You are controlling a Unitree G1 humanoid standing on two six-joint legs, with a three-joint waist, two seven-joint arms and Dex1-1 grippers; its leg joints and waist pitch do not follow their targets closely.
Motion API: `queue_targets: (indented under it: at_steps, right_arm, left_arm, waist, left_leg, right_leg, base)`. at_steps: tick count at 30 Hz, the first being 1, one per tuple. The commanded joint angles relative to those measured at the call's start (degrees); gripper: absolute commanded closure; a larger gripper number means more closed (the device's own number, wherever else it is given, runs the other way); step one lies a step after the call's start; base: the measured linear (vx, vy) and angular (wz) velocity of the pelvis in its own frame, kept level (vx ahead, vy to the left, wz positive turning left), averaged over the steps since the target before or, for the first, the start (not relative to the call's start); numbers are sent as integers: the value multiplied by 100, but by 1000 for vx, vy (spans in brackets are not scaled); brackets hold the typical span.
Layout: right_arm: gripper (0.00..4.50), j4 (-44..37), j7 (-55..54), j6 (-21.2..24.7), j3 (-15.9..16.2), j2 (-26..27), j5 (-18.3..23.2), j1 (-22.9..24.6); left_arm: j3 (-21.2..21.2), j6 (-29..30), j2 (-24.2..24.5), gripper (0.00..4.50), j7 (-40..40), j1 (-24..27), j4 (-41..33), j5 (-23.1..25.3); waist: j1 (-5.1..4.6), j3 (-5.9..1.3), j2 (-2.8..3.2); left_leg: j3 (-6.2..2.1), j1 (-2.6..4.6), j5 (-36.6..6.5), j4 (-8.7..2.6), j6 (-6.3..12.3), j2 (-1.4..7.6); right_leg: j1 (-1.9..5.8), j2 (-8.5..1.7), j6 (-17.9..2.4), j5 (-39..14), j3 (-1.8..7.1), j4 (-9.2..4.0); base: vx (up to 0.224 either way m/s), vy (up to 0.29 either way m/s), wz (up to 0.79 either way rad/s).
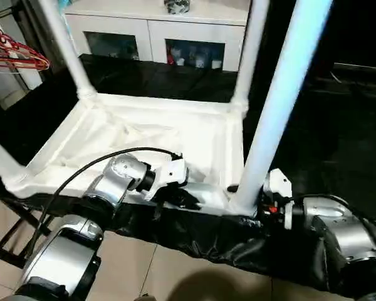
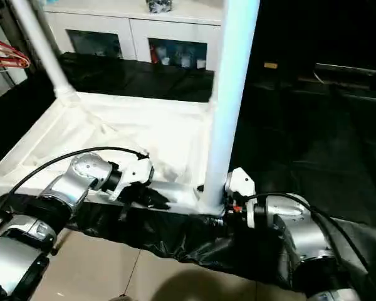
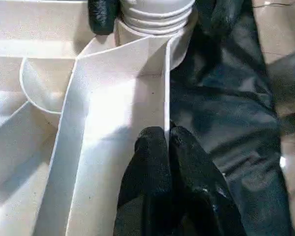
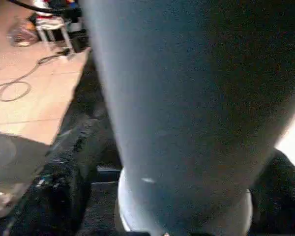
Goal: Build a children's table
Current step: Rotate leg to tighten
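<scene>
The children's table lies upside down on a black cloth. Its white ribbed top (image 1: 150,132) faces up, and legs rise from the far-left (image 1: 66,44), far-right (image 1: 250,50) and near-left (image 1: 0,160) corners. A fourth leg (image 1: 282,94) stands upright in the near-right corner socket. My right gripper (image 1: 244,199) is closing around that leg's base, a black finger (image 3: 103,14) on each side of its threaded end. My left gripper (image 3: 167,135) is shut on the thin near rim of the top, a short way left of that corner.
A white cabinet with glass doors (image 1: 156,37) stands behind the work. Red hangers (image 1: 12,50) hang at the far left. The black cloth (image 1: 194,235) drapes over the front edge above a tiled floor (image 1: 131,269). A cable (image 4: 12,88) lies coiled on the floor.
</scene>
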Motion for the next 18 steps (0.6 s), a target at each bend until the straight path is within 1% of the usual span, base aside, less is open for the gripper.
queue_targets:
  at_steps: [1, 2, 5, 6, 7, 9, 10, 11, 12, 13, 14, 15, 16, 17, 18]
  right_arm:
    - [89, -237, 364, 156, 383, 64, 66, 102]
    - [89, -282, 400, 218, 394, 53, 86, 106]
    - [116, -333, 439, 298, 402, 38, 106, 107]
    - [132, -346, 465, 328, 404, 27, 111, 109]
    - [132, -369, 480, 371, 407, 13, 121, 112]
    - [149, -414, 484, 442, 411, -7, 148, 127]
    - [158, -414, 484, 442, 411, -7, 148, 127]
    - [166, -415, 451, 482, 399, 6, 167, 138]
    - [173, -396, 339, 520, 364, 52, 181, 155]
    - [176, -349, 221, 520, 322, 109, 176, 158]
    - [178, -286, 95, 466, 279, 170, 142, 154]
    - [180, -205, -48, 400, 231, 239, 98, 139]
    - [181, -61, -326, 303, 155, 353, 19, 91]
    - [182, 54, -543, 230, 96, 442, -44, 48]
    - [182, 54, -543, 230, 96, 442, -44, 48]
  left_arm:
    - [-101, 29, -52, 450, 51, -121, 0, 26]
    - [-95, 40, -55, 450, 28, -135, 20, 30]
    - [-87, 46, -60, 450, 2, -167, 57, 34]
    - [-86, 60, -60, 450, -19, -186, 74, 31]
    - [-87, 65, -57, 450, -37, -202, 88, 24]
    - [-85, 91, -47, 450, -74, -211, 84, 4]
    - [-85, 91, -47, 450, -74, -211, 84, 4]
    - [-80, 95, -42, 450, -66, -212, 83, 5]
    - [-72, 134, -36, 450, 12, -217, 87, 40]
    - [-64, 153, -40, 450, 155, -231, 105, 89]
    - [-33, 198, -68, 450, 331, -258, 145, 117]
    - [6, 244, -104, 450, 518, -292, 193, 136]
    - [71, 278, -165, 450, 742, -330, 233, 129]
    - [120, 305, -210, 450, 906, -360, 265, 119]
    - [120, 305, -210, 450, 906, -360, 265, 119]
  waist:
    - [-9, -293, -70]
    - [-7, -295, -69]
    - [-2, -302, -65]
    - [5, -301, -37]
    - [4, -305, -42]
    - [15, -310, -43]
    - [16, -311, -30]
    - [21, -314, -2]
    - [18, -312, -21]
    - [18, -315, 13]
    - [16, -312, 1]
    - [16, -308, 20]
    - [2, -287, 31]
    - [-8, -276, 23]
    - [-18, -266, 7]
  left_leg:
    - [54, -14, -1102, -320, 482, 53]
    - [52, -13, -1103, -322, 470, 54]
    - [51, -7, -1108, -318, 437, 54]
    - [48, -5, -1111, -319, 423, 54]
    - [52, -1, -1115, -315, 420, 50]
    - [50, -3, -1094, -309, 413, 50]
    - [48, -4, -1082, -308, 406, 46]
    - [44, -4, -1081, -304, 401, 45]
    - [46, -5, -1098, -305, 398, 45]
    - [44, -1, -1145, -307, 376, 45]
    - [45, -3, -1161, -309, 366, 44]
    - [43, -2, -1190, -312, 336, 43]
    - [50, -7, -1314, -324, 284, 35]
    - [44, -7, -1408, -339, 244, 31]
    - [44, 10, -1553, -355, 185, 24]
  right_leg:
    - [327, -231, -1423, -608, 168, -275]
    - [328, -235, -1418, -628, 168, -276]
    - [323, -239, -1404, -672, 168, -276]
    - [321, -237, -1414, -662, 167, -273]
    - [325, -229, -1423, -615, 166, -277]
    - [329, -228, -1444, -513, 166, -263]
    - [334, -224, -1457, -453, 164, -258]
    - [335, -228, -1469, -424, 163, -251]
    - [336, -223, -1472, -401, 160, -254]
    - [334, -227, -1475, -434, 158, -257]
    - [337, -227, -1472, -452, 157, -263]
    - [335, -227, -1470, -483, 157, -268]
    - [322, -225, -1438, -668, 152, -291]
    - [329, -232, -1395, -869, 147, -311]
    - [326, -246, -1270, -1330, 146, -354]
  base:
    - [0, 0, 0]
    - [0, 0, 0]
    - [0, 0, 0]
    - [0, 0, 0]
    - [0, 0, 0]
    - [0, 0, 0]
    - [0, 0, 0]
    - [0, 0, 0]
    - [0, 0, 0]
    - [0, 0, 0]
    - [0, 0, 0]
    - [0, 0, 0]
    - [0, 0, 0]
    - [0, 0, 0]
    - [0, 0, 0]
